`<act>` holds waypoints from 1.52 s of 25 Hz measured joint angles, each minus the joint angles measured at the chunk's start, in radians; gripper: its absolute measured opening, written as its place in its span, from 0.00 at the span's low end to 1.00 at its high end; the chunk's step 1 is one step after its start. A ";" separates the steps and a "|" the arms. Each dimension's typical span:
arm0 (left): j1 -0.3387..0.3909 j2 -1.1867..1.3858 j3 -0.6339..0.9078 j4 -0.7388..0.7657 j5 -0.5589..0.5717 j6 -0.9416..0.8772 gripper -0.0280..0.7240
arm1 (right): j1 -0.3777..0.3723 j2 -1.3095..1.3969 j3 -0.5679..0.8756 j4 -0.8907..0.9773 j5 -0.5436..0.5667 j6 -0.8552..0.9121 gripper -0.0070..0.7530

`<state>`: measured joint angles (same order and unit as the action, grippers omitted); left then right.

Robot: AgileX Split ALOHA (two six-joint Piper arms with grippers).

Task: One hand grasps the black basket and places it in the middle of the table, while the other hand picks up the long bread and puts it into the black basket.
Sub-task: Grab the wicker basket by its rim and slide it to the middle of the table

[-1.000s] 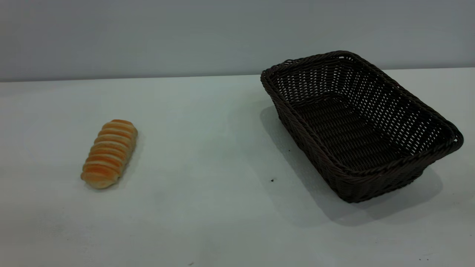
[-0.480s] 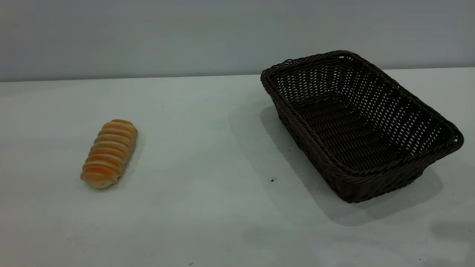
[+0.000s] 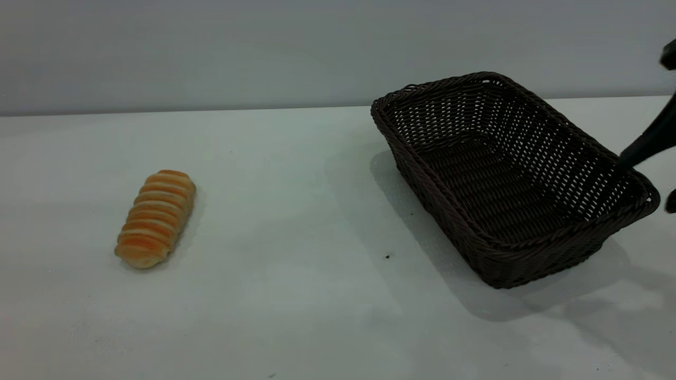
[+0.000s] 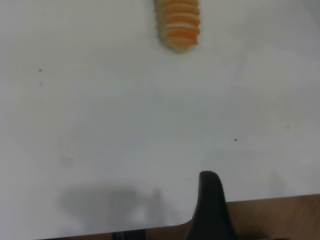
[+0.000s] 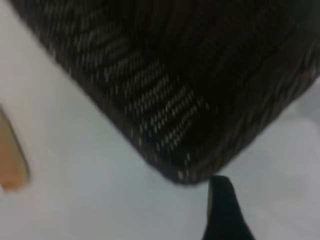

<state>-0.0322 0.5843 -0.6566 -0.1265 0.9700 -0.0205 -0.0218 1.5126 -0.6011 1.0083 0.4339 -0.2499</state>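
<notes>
Left hand (image 4: 209, 210) shows only 1 dark finger at the near table (image 3: 296, 295) edge, so its opening cannot be told; it faces the long bread (image 3: 155, 218), lying loose well left, likely to fetch it. Black basket (image 3: 507, 179) sits empty at right, off-centre. Right hand (image 3: 657, 174) hovers by its right rim, apparently spread to straddle it.

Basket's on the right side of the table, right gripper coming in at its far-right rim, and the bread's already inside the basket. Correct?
Not quite. The long bread lies on the table, far left of the empty black basket, as the exterior view shows. The rest holds: the right gripper is at the basket's right rim.
</notes>
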 joint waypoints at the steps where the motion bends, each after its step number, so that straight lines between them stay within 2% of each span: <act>1: 0.000 0.000 0.000 0.003 0.000 0.000 0.82 | 0.000 0.029 0.000 0.033 -0.010 -0.012 0.65; 5: 0.000 0.000 0.000 0.013 0.000 0.001 0.82 | 0.000 0.152 -0.005 0.144 -0.043 -0.079 0.60; 10: 0.000 0.000 0.000 0.015 0.000 0.001 0.82 | 0.000 0.266 -0.063 0.220 -0.034 -0.166 0.54; 15: 0.000 0.000 0.000 0.015 0.017 0.001 0.82 | 0.000 0.324 -0.108 0.234 -0.038 -0.163 0.53; 21: 0.000 0.000 0.000 0.015 0.036 0.001 0.82 | 0.000 0.376 -0.126 0.275 -0.104 -0.143 0.52; 26: 0.000 0.000 0.000 0.015 0.036 0.001 0.82 | 0.000 0.472 -0.210 0.324 -0.122 -0.142 0.51; 29: 0.000 0.000 0.000 0.023 0.037 0.001 0.82 | 0.000 0.535 -0.259 0.350 -0.107 -0.142 0.44; 35: 0.000 0.000 0.000 0.036 0.054 0.001 0.82 | 0.000 0.572 -0.289 0.366 -0.106 -0.135 0.18; 38: 0.000 0.000 0.000 0.036 0.056 0.001 0.82 | 0.000 0.572 -0.289 0.347 -0.094 -0.161 0.16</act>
<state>-0.0322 0.5843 -0.6566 -0.0906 1.0263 -0.0193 -0.0218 2.0848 -0.8905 1.3553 0.3400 -0.4105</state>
